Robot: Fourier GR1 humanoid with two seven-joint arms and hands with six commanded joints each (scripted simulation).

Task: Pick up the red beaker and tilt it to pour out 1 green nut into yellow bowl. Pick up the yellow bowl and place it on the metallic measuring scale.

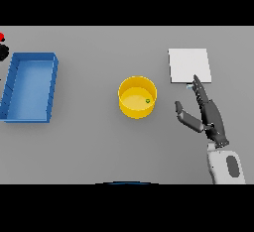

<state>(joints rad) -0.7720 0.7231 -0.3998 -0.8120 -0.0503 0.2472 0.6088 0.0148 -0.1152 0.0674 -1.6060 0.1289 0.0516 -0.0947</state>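
A yellow bowl (137,96) stands on the grey table near the middle, with one small green nut (148,100) inside it toward its right side. The metallic measuring scale (189,65), a pale square plate, lies at the back right. My right hand (208,113) is to the right of the bowl and just in front of the scale, open, fingers straight and pointing away, thumb spread toward the bowl, apart from it. A bit of red and black (2,45) shows at the far left edge; I cannot tell if it is the red beaker. The left hand shows only a bit, at that same edge.
A blue rectangular bin (31,86) sits on the left side of the table, its long side running front to back.
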